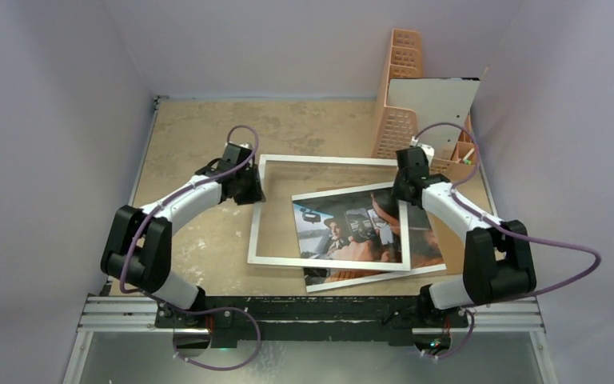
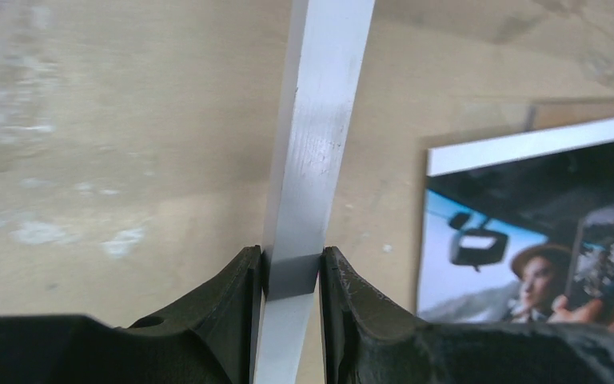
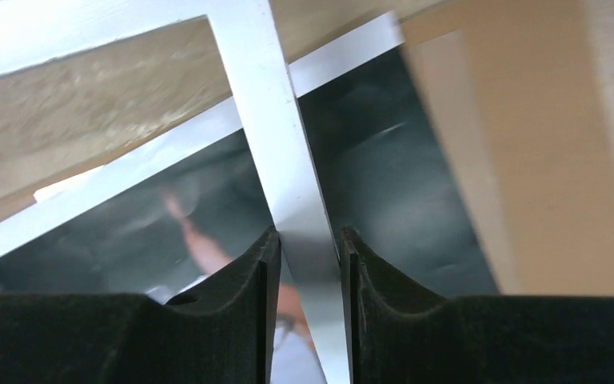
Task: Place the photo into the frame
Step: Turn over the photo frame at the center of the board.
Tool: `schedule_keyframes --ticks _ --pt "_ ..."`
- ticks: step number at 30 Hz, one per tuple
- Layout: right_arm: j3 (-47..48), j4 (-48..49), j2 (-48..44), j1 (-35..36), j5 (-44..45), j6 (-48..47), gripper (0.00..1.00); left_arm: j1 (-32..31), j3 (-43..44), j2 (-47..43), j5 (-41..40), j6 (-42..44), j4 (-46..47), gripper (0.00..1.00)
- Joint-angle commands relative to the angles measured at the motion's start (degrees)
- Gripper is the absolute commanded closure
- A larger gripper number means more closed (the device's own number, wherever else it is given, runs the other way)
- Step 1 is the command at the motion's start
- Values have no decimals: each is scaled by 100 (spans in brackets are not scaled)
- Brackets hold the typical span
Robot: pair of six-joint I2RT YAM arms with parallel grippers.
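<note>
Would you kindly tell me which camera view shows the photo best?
The top external view: the whole photo shows, tilted, partly under the frame. The left wrist shows only its left part; the right wrist shows a blurred corner crossed by the frame's rail.

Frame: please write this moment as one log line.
left gripper: shut on frame | right gripper: shut on frame | photo: under frame, askew
</note>
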Motion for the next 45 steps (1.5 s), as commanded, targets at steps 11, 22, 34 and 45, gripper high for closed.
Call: schedule_keyframes --ticks 11,22,34,45 --pt "6 1208 679 1150 -1761 876 68 877 758 -757 -148 808 -1069 100" --pt "-151 1035 548 1153 -955 1138 28 927 1179 -818 -419 1144 -1571 100" --pt "-160 1104 -1108 1218 -1028 24 12 927 1439 -816 -387 1191 -1666 100" --pt "-613 2951 -1528 3359 -2919 -1614 10 927 1768 -540 -267 1427 -1825 100"
